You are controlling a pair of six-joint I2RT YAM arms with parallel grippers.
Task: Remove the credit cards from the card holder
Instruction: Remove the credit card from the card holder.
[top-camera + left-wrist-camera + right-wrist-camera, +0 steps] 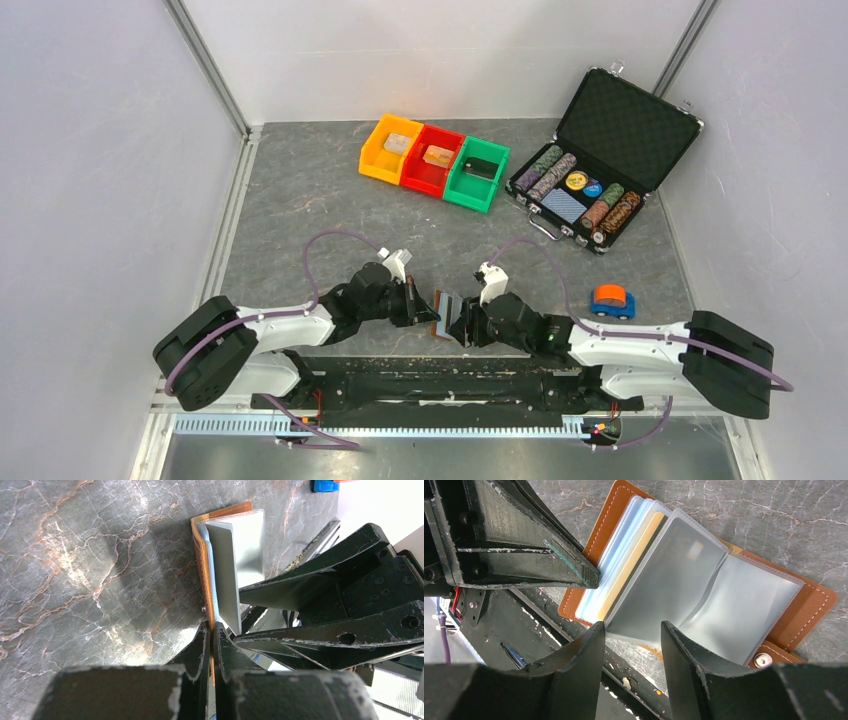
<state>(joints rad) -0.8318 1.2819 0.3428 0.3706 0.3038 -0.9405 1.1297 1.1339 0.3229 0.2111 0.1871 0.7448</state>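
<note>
With my left gripper (212, 630) I am pinching the holder (814, 600) by its brown leather cover, jaws closed tight on that edge. The holder is sitting spread open at the near edge of the table (300, 200), between my two grippers. Inside it a tan card (626, 575) is showing edge-on among the pale pockets near my left fingertip, clear sleeves (684, 580) are fanning out to its right, and my right gripper (629, 630) is hovering with its fingers apart, one on either side of a sleeve's lower edge, gripping nothing.
</note>
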